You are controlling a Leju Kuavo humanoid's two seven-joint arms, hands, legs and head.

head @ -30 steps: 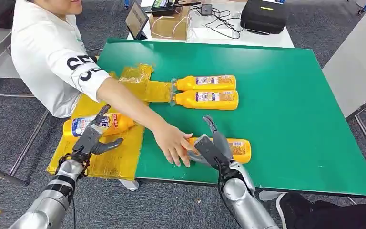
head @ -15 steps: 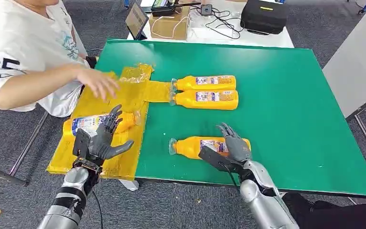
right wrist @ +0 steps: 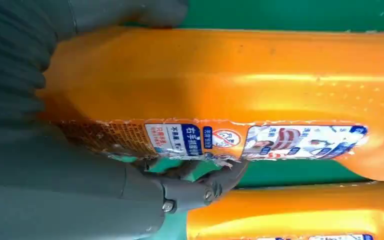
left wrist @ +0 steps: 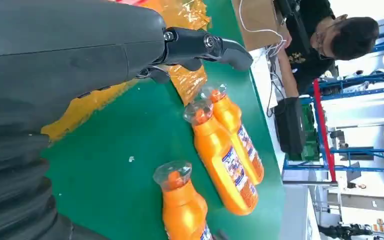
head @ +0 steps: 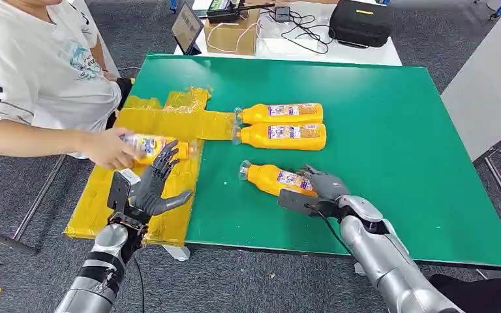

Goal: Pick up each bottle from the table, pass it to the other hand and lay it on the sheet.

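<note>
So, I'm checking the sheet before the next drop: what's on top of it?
No bottle rests on the yellow sheet; a person's hand lifts one above it. The left hand covers part.

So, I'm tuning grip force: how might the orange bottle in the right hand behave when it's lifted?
The orange bottle looks full of liquid, so probably heavy for its size. Its glossy plastic, plain in the right wrist view, may slip. The right hand grips its base end, so the capped neck will likely sag downward.
</note>
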